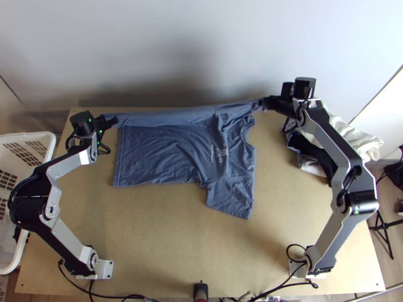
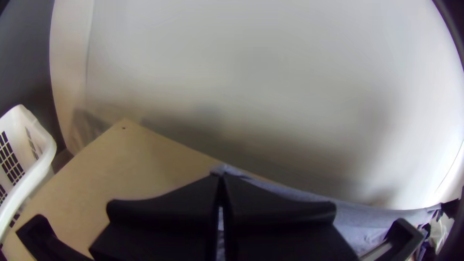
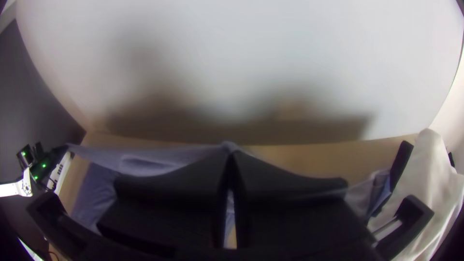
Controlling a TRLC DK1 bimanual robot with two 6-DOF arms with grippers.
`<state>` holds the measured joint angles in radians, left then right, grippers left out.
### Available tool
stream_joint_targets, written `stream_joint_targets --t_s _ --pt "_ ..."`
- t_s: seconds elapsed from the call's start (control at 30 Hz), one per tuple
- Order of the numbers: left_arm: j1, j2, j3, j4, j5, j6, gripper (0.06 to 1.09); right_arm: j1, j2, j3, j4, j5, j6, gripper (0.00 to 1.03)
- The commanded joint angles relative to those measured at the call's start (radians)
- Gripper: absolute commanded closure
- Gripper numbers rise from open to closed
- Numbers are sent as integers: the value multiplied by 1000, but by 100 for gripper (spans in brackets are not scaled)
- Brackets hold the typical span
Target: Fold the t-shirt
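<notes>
Blue-grey cotton, a t-shirt [image 1: 161,156], lies mostly spread on the light wooden table [image 1: 151,241], its far side raised in a long band drawn between the two arms. The left gripper [image 1: 114,120] has its fingers pressed together on the hem end of that band; the right gripper [image 1: 264,103] pinches the other end, near the shoulder. The collar faces the right arm's side, and one sleeve [image 1: 231,195] lies flat toward the near edge.

From the top view I can pick out a small pale print [image 1: 221,152] on the chest. The left wrist view has the left gripper [image 2: 221,177] closed over the cloth, with a small dark hole [image 2: 123,128] at the table's corner. In the right wrist view, the right gripper [image 3: 230,153] is closed on cloth too, with cream cloth [image 3: 420,179] beside it.

The tabletop is plain wood, with a pale wall [image 1: 201,50] behind. A white slatted basket [image 1: 30,135] stands at the left, and a black stand [image 1: 385,226] on the floor at the right.
</notes>
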<state>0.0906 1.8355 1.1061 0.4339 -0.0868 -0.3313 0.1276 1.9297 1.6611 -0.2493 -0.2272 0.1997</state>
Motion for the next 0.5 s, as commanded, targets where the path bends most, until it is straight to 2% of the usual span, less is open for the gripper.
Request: stream_joint_targets --t_s 0.0,0.2,0.47 --pt "5 -21 -26 -78 12 66 105 46 -107 -133 -62 -1 -46 100" --pt "29 -39 -45 -150 13 117 105 64 -156 -167 -140 -1 -86 100" --pt "6 -122 -132 -345 93 149 105 72 -219 -242 -234 -6 -169 100"
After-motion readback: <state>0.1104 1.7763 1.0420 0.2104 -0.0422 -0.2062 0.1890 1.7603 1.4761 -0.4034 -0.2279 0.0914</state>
